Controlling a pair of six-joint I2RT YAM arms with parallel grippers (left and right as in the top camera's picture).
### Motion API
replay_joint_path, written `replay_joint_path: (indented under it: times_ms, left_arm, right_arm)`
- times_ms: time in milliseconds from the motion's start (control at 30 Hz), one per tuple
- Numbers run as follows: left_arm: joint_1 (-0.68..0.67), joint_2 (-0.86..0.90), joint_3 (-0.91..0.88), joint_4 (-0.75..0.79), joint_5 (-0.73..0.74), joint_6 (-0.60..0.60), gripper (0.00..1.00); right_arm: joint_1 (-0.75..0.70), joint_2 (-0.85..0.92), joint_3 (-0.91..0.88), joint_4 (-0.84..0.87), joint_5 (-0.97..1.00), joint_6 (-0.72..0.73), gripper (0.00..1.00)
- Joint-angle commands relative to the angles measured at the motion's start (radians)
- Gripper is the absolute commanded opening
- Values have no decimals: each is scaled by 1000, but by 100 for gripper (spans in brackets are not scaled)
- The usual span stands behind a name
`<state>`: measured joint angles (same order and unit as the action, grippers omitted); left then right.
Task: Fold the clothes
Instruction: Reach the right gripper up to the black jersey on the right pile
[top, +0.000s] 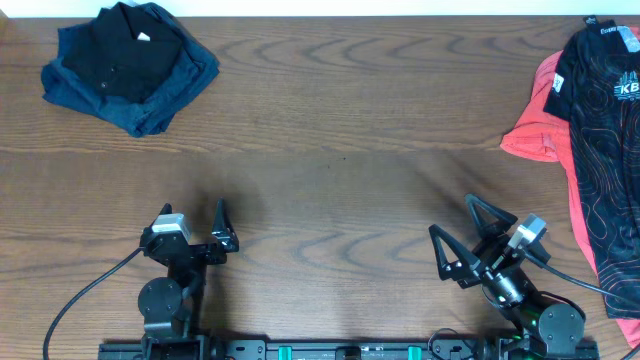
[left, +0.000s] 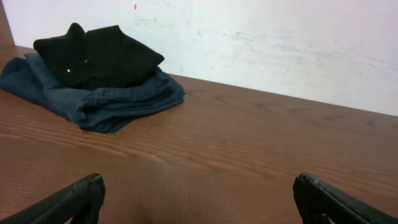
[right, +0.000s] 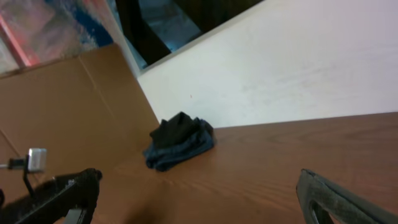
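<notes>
Black jersey (top: 605, 130) lies unspread at the right edge of the bench (top: 330, 200), perhaps overhanging. The 2 pairs of jaws gape empty; first step: drag it central.

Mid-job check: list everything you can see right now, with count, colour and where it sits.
jersey: one, shiny black with orange-red contour lines and white logos; right side of the table, unfolded, lying partly over the T-shirt.
T-shirt: one, coral-red; far right, under the jersey, showing along its left side.
black garment: one, plain black; far left corner, on top of the navy garment.
navy garment: one, dark blue; far left corner, beneath the black one.
table: one, brown wood grain.
left hand: one, black; near edge, left side, open, empty.
right hand: one, black; near edge, right side, open, empty.
</notes>
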<state>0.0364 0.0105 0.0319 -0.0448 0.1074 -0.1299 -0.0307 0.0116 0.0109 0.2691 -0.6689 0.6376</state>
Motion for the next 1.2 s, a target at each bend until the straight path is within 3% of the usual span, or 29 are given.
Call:
replay_joint_path:
  times_ms: [0, 133, 300, 567, 833, 933, 1167]
  left_arm:
    - [-5, -5, -28, -15, 8, 10, 98]
    - [-5, -5, -28, -16, 8, 10, 98]
    - [-5, -5, -28, -15, 7, 10, 98]
    - [-5, -5, -28, -16, 8, 10, 98]
    - [-5, -5, -28, -15, 8, 10, 98]
    - [-5, -5, -28, -15, 8, 10, 98]
    - [-5, -5, -28, -15, 8, 10, 98]
  right_arm:
    - [-8, 4, 56, -2, 51, 50, 99]
    - [-8, 83, 170, -24, 147, 10, 99]
    - [-8, 327, 410, -128, 216, -167, 99]
    - [-23, 979, 978, -552, 413, -457, 99]
    - [-113, 1626, 1629, -1034, 658, -499, 99]
    - [-138, 1752, 1739, -1080, 658, -571, 99]
    - [-211, 1931, 1779, -1035, 811, -660, 99]
